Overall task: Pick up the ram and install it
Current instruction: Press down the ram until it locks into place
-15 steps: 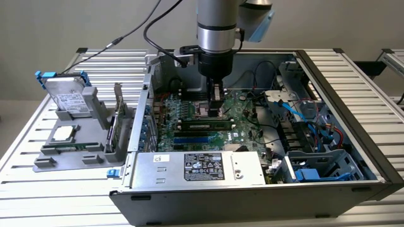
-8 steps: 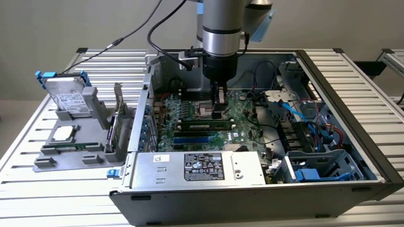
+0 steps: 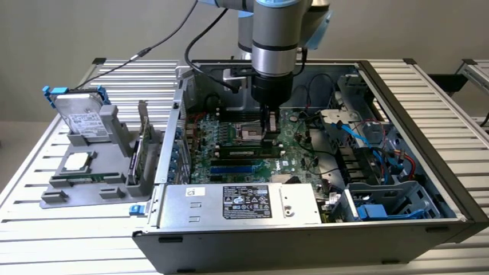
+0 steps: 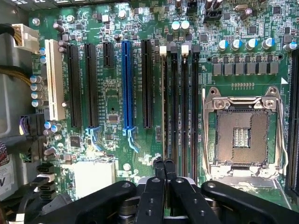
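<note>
The arm stood over the open computer case (image 3: 428,189), its gripper (image 3: 269,130) lowered onto the motherboard (image 3: 229,140) beside the empty CPU socket (image 3: 251,133). From the wrist view the two black fingers (image 4: 159,170) were pressed together, tips touching, right at the end of the memory slots (image 4: 180,107), with nothing pinched between them. The ram (image 3: 246,152) lay seated in a slot on the board, a dark strip with a white label just in front of the gripper, running across toward the exterior view's right. On the slatted table (image 3: 77,240) to the exterior view's left sat a grey holder (image 3: 84,192) carrying a hard drive (image 3: 80,114) stood upright, a processor chip (image 3: 78,162) lying flat, and a green card (image 3: 142,134) on edge.
</note>
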`<state>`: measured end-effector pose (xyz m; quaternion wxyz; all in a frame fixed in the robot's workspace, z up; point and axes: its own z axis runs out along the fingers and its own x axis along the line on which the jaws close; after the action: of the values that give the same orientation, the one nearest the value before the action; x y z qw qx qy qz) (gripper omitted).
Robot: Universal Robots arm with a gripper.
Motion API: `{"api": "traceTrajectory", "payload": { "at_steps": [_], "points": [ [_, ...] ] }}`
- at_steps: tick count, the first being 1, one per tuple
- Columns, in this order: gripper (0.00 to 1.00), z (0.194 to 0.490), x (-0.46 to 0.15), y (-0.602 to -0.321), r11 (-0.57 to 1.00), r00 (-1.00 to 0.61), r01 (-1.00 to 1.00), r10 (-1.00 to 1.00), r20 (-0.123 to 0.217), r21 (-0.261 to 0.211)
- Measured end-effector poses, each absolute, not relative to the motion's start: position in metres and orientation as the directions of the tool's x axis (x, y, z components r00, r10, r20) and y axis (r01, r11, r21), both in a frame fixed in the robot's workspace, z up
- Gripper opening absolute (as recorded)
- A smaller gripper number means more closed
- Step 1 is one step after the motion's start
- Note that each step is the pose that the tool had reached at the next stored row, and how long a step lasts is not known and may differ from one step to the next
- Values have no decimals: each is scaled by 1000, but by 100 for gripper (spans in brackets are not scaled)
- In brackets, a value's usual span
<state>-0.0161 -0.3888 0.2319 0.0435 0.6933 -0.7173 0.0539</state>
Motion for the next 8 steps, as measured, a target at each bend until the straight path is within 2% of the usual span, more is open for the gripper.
{"api": "traceTrajectory", "payload": {
  "at_steps": [8],
  "points": [
    [10,227,-16,-389,33,-35,-999,-990,137,-17]
  ]
}}
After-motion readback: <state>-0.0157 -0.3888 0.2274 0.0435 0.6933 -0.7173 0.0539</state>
